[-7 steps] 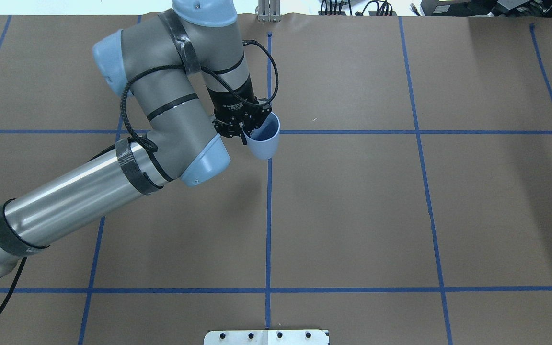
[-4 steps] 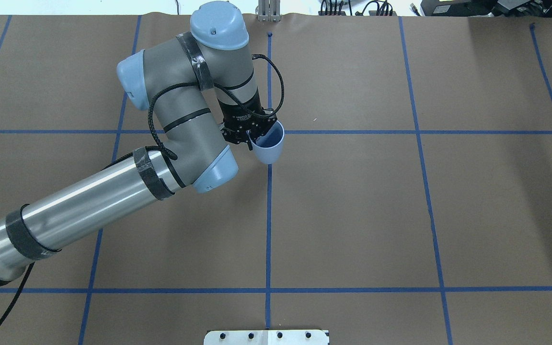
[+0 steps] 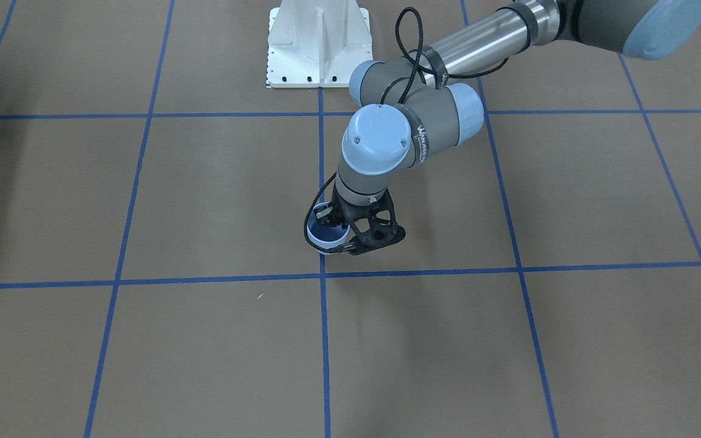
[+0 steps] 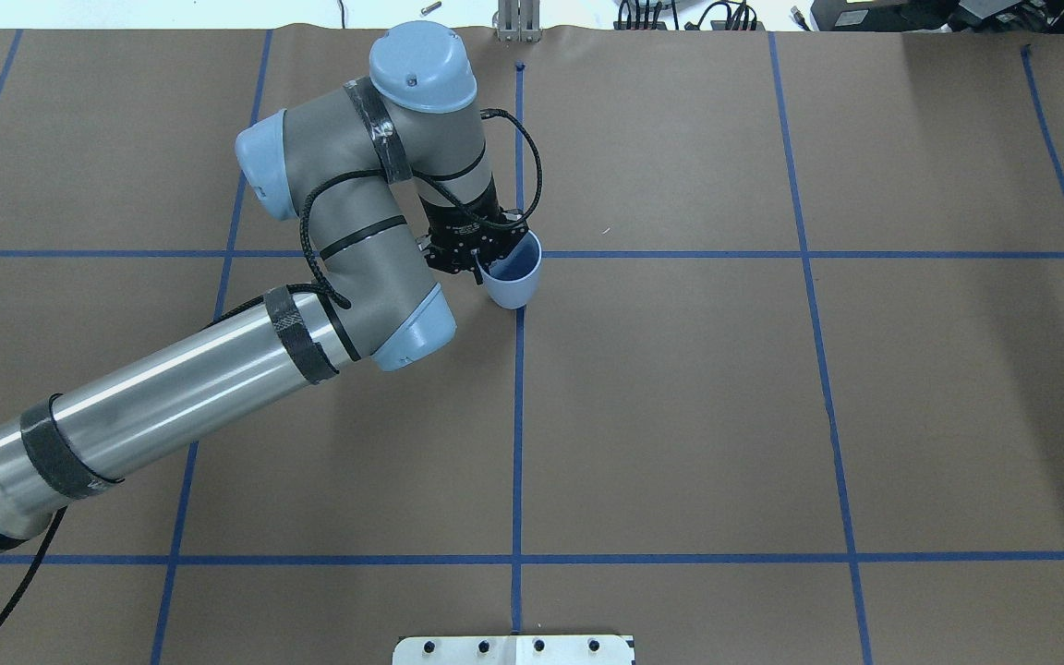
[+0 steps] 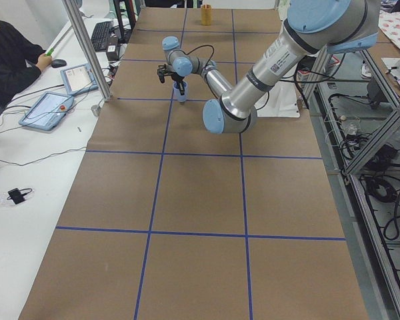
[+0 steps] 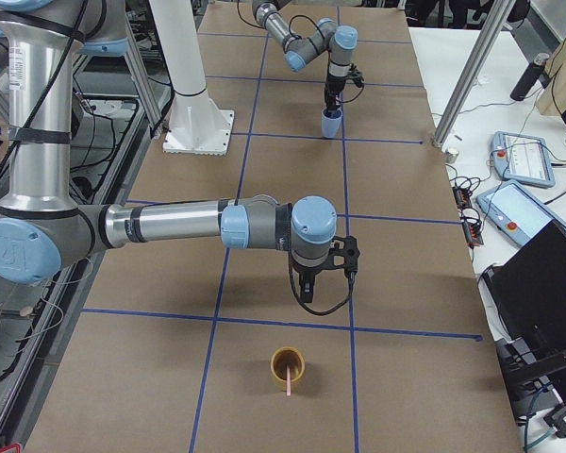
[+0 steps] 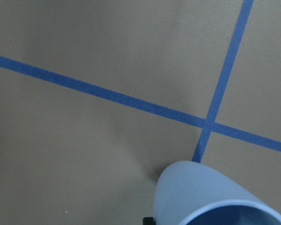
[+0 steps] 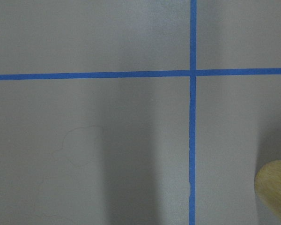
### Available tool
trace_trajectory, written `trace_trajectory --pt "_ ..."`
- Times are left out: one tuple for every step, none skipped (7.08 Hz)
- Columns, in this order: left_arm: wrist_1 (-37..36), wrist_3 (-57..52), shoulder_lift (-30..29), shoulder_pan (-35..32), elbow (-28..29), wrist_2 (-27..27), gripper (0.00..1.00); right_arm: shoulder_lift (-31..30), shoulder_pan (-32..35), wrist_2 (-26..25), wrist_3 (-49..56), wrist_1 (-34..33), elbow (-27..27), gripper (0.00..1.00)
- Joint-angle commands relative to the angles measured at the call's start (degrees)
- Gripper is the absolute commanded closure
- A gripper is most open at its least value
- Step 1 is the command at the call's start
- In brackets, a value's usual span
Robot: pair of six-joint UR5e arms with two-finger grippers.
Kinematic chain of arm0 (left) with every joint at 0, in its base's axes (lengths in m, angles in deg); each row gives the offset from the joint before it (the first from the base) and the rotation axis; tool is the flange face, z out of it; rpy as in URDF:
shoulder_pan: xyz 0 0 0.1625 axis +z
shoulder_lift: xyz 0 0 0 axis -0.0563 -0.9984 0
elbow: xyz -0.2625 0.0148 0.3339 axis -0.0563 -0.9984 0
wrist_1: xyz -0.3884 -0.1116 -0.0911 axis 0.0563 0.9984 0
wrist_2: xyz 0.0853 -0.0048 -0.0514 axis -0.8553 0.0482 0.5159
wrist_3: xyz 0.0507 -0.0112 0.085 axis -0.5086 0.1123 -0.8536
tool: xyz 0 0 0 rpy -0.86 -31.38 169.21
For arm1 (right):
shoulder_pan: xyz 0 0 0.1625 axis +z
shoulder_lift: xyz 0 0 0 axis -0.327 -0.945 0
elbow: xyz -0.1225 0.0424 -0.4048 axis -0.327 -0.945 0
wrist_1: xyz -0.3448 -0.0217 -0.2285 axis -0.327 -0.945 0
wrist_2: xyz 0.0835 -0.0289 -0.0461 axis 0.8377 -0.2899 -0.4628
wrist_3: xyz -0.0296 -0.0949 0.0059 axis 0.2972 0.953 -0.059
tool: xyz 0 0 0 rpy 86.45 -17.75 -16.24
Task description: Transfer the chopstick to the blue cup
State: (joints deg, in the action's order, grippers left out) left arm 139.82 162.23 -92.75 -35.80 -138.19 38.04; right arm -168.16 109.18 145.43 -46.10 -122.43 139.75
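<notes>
The blue cup (image 4: 512, 282) is at the tape crossing in the middle of the table, and my left gripper (image 4: 480, 261) is shut on its rim. I cannot tell if its base touches the paper. The cup also shows in the front view (image 3: 324, 235), the left wrist view (image 7: 210, 199) and both side views (image 5: 181, 92) (image 6: 331, 124). The salmon-pink chopstick (image 6: 291, 380) leans out of a tan cup (image 6: 287, 364) at the table's right end. My right gripper (image 6: 313, 289) hangs just behind that tan cup; I cannot tell if it is open.
Brown paper with blue tape lines covers the table (image 4: 680, 416). The robot's white base plate (image 3: 319, 42) stands at the near edge. The tan cup's side shows at the lower right of the right wrist view (image 8: 276, 187). An operator (image 5: 10, 57) sits beside the table.
My left arm has shifted a little to the right and brought the blue cup down, from tilted to more upright, over the tape crossing.
</notes>
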Motion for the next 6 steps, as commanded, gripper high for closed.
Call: trace_trajectory --pt "1.83 -0.3 0.3 0.09 -0.06 -0.2 0.03 0.02 0.0 0.07 0.0 0.01 -0.04 0.0" --pt "4.11 0.21 1.0 0.61 -0.32 -2.38 0.02 0.28 0.0 0.15 -0.09 -0.08 -0.04 0.0" --pt "4.04 0.22 1.1 0.88 -0.5 -2.75 0.02 0.64 0.0 0.07 -0.09 -0.08 -0.13 0.0" --pt "3.43 0.31 1.45 0.36 -3.28 -2.75 0.02 1.25 0.0 0.07 0.0 -0.6 -0.47 0.0" --pt "0.55 0.22 2.49 -2.17 -8.01 -2.32 0.02 1.17 0.09 -0.37 0.09 -0.52 -0.39 0.0" --pt "-8.7 -0.56 3.11 -3.85 -15.19 -2.31 0.02 0.99 1.57 -0.72 0.87 -0.52 -0.56 0.0"
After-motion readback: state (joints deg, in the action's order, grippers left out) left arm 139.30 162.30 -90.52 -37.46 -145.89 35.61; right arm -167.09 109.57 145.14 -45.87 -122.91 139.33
